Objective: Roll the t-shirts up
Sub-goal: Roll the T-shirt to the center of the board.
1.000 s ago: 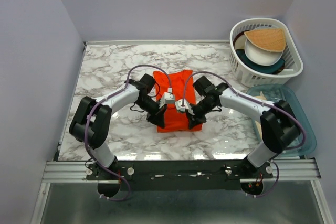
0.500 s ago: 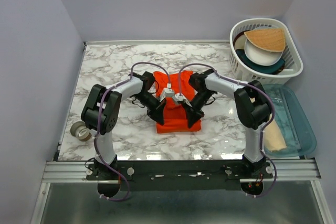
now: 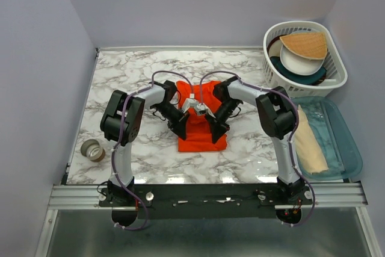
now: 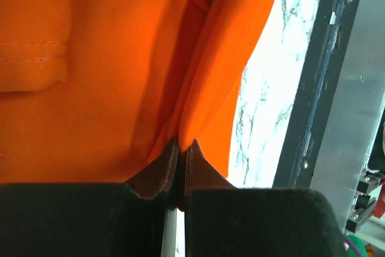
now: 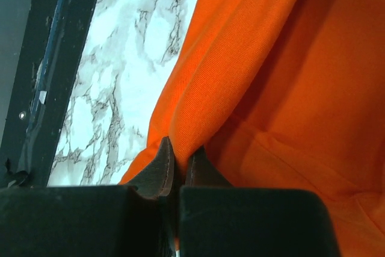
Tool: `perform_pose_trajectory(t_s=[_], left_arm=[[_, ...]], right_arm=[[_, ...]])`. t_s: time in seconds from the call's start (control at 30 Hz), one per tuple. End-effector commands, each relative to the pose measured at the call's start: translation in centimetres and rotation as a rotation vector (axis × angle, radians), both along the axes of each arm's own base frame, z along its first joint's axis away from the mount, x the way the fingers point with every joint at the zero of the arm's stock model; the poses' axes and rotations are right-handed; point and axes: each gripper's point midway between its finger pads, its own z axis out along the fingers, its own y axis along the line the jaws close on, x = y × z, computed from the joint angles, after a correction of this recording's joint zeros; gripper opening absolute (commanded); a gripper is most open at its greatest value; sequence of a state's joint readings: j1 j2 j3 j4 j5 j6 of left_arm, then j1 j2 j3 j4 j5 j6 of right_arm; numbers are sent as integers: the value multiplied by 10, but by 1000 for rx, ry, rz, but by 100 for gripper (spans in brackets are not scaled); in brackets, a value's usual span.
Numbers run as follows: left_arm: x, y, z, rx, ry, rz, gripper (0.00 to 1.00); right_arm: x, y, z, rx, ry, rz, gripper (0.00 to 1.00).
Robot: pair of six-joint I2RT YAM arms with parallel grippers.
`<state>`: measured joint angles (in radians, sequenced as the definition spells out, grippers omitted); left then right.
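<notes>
The left gripper [image 4: 181,146] and the right gripper [image 5: 177,150] each pinch a fold at the t-shirt's [image 3: 203,139] near end; rolling seems hardly begun, and most is not yet done.

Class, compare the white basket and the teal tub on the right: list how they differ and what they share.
The white basket has slotted walls; the teal tub has solid, see-through walls. The basket sits farther back, the tub nearer the front. The basket holds stacked dishes; the tub holds a beige cloth-like item. Both are open-topped and hold things.
</notes>
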<state>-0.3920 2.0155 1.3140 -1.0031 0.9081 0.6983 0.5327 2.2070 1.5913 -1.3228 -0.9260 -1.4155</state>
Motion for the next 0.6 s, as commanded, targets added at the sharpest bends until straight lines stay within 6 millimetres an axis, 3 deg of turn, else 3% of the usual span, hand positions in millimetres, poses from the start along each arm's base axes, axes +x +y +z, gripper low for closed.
perform_pose_trajectory(t_s=[0.0, 0.17, 0.27, 0.3, 0.37, 0.4, 0.47, 0.57], left_arm=[[7, 13, -12, 93, -77, -37, 7], [32, 28, -6, 129, -185, 82, 26], [35, 41, 6, 129, -249, 137, 34], [37, 46, 19, 112, -291, 156, 37], [20, 53, 22, 105, -294, 141, 39], [16, 53, 33, 79, -336, 134, 41], [2, 56, 31, 67, -356, 138, 42], [-5, 56, 41, 26, -434, 168, 45]], right_arm=[[-19, -33, 0, -253, 217, -59, 5], [-13, -30, -7, -297, 246, -87, 6], [-7, -29, -12, -335, 268, -111, 6], [-7, -28, -14, -357, 279, -123, 6], [-3, -27, -18, -375, 287, -135, 7], [-3, -27, -19, -390, 294, -144, 7], [-1, -27, -22, -406, 302, -152, 7], [3, -26, -28, -448, 319, -175, 8]])
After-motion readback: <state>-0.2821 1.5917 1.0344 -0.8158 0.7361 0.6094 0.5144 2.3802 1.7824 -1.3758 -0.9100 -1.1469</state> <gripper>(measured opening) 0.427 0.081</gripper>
